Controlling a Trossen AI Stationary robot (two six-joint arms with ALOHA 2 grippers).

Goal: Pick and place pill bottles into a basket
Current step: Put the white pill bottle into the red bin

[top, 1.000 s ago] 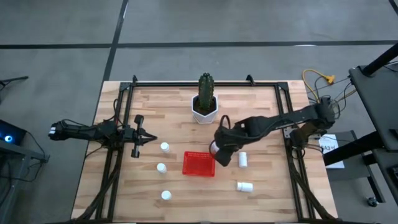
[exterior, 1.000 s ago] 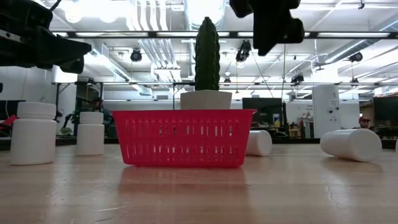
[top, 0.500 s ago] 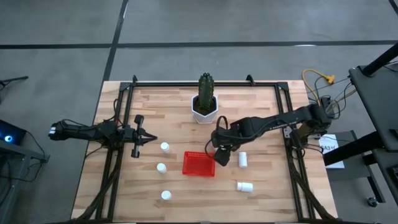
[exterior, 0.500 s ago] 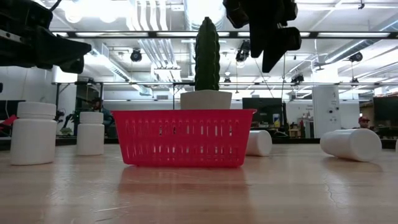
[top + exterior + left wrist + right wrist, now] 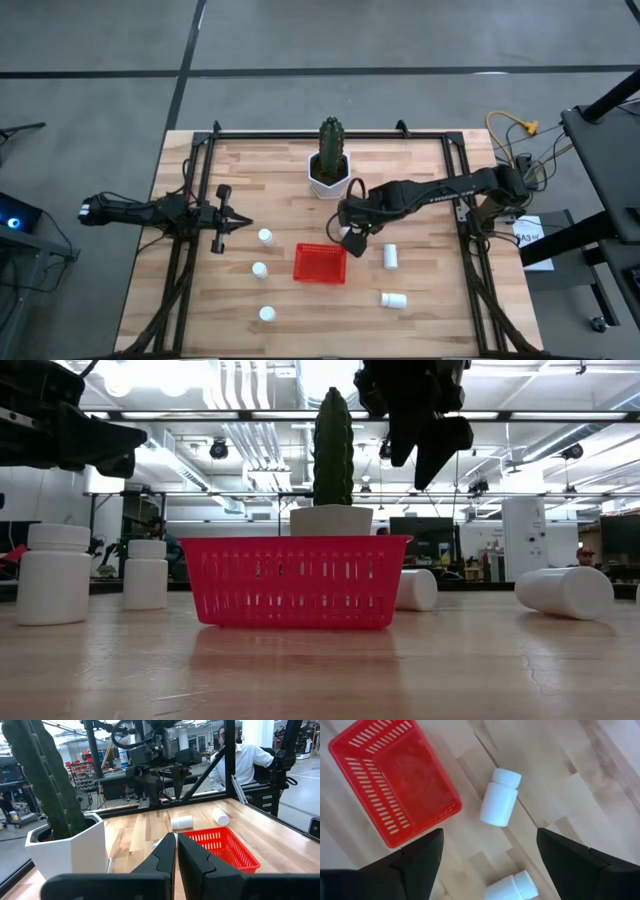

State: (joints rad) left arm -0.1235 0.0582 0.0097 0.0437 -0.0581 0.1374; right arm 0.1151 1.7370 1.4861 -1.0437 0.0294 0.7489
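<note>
1. In the low view, nearest the camera at lower left, an upright pill bottle (image 5: 56, 573) stands on the table (image 5: 320, 670), with a second upright bottle (image 5: 146, 573) just behind it. Both look light, stiff and smooth, so they would likely slip unless pinched squarely across the body below the cap.
2. The red basket (image 5: 296, 580) sits in the middle of that frame. The right wrist view shows it holds no bottles.
3. To the lower right of the basket, two bottles lie on their sides: one (image 5: 417, 589) near the basket's corner and one (image 5: 565, 592) further right. A lying bottle can roll, so I judge the safest hold is across its barrel, at right angles to its length.
4. The right gripper (image 5: 352, 240) hangs in the air above the table at the basket's upper-right corner in the high view, its fingers spread wide and holding nothing. Its wrist camera looks down on the nearer lying bottle (image 5: 500, 797).
5. Behind the basket stands a cactus (image 5: 333, 448) in a white pot (image 5: 331, 520).
6. The left gripper (image 5: 228, 221) waits at the middle left of the high view, fingers pressed together, well away from the three upright bottles there.
</note>
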